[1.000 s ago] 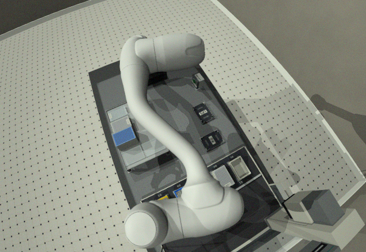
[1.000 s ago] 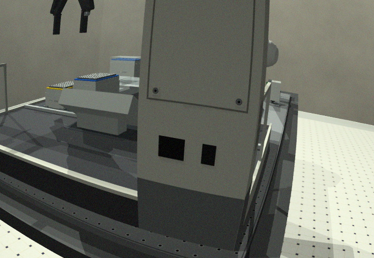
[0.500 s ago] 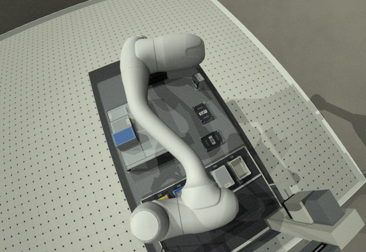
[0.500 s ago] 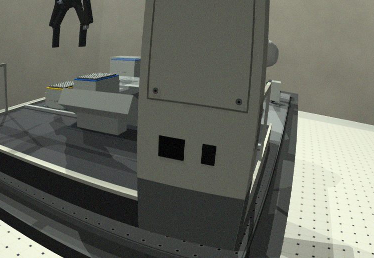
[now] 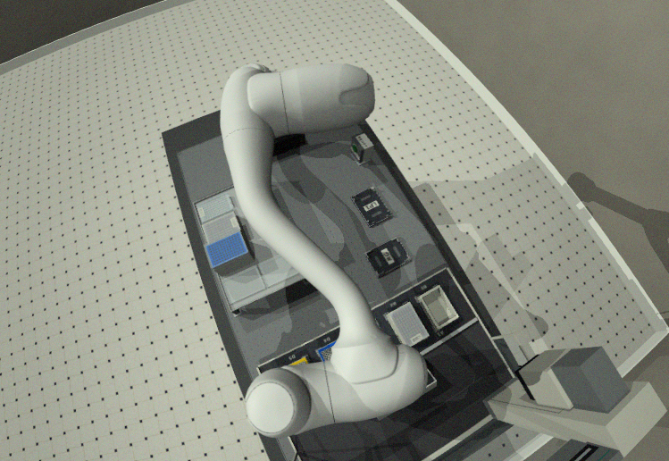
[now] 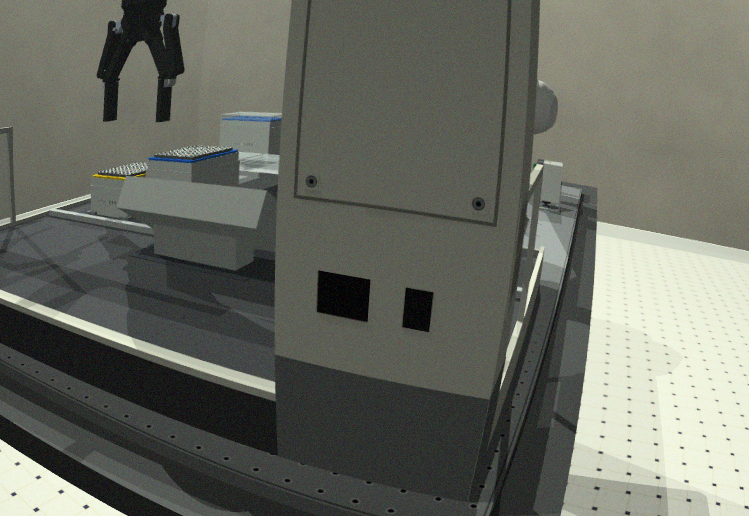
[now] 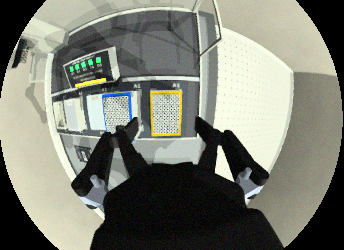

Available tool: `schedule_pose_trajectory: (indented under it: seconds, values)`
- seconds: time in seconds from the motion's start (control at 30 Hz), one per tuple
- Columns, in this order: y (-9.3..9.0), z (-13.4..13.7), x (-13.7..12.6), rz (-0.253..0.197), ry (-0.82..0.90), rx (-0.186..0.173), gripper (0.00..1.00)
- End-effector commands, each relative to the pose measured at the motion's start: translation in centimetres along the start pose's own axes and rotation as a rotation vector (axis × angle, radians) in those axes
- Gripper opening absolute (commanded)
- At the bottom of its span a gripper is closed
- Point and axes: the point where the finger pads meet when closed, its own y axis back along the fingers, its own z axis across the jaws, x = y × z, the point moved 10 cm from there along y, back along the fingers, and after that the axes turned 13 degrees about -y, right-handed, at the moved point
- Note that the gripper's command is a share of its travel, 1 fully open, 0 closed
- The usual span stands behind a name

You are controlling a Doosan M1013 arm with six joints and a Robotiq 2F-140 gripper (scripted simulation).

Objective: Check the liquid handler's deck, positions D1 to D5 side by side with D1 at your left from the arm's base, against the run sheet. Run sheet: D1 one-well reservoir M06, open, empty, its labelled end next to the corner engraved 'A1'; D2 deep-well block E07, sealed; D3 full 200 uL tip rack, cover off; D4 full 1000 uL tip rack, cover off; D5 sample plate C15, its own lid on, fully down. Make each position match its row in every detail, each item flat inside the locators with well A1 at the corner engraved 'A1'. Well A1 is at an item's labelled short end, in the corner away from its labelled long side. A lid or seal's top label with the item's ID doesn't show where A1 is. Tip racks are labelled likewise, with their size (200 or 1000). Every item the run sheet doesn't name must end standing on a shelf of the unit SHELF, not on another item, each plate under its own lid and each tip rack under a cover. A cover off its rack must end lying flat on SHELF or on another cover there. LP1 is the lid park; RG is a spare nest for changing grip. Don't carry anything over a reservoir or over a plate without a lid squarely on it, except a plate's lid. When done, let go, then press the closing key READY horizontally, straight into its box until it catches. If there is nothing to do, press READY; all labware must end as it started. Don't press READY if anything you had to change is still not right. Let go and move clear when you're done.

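Observation:
My gripper (image 6: pixel 136 113) is open and empty, hanging high above the left end of the deck. In the wrist view my fingers frame the yellow-rimmed tip rack (image 7: pixel 166 112), with the blue-rimmed tip rack (image 7: pixel 118 111) beside it; both have their covers off and tips showing. They also show in the side view, the yellow one (image 6: pixel 118 172) and the blue one (image 6: pixel 191 154). From above, the arm hides most of both racks. An open one-well reservoir (image 5: pixel 437 306) and a sealed-looking white block (image 5: pixel 405 322) sit at the deck's other end.
The SHELF unit (image 5: pixel 238 244) holds a blue-covered rack (image 5: pixel 226 250) and two pale items behind it. The two dark nests LP1 (image 5: pixel 373 205) and RG (image 5: pixel 383 258) are bare. The READY key box (image 5: pixel 361 146) stands at the far end. The handler's tall tower (image 6: pixel 399 212) blocks the side view.

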Motion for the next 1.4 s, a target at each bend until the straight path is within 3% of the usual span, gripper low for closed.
schedule_pose_trajectory:
  seconds: [0.0, 1.1, 1.37]
  values:
    - [-0.6, 0.0, 0.0, 0.002, 0.0, 0.0, 0.79]
    - [-0.6, 0.0, 0.0, 0.002, 0.0, 0.0, 0.79]
    - [-0.6, -2.9, -0.7, 0.002, 0.0, 0.0, 0.79]
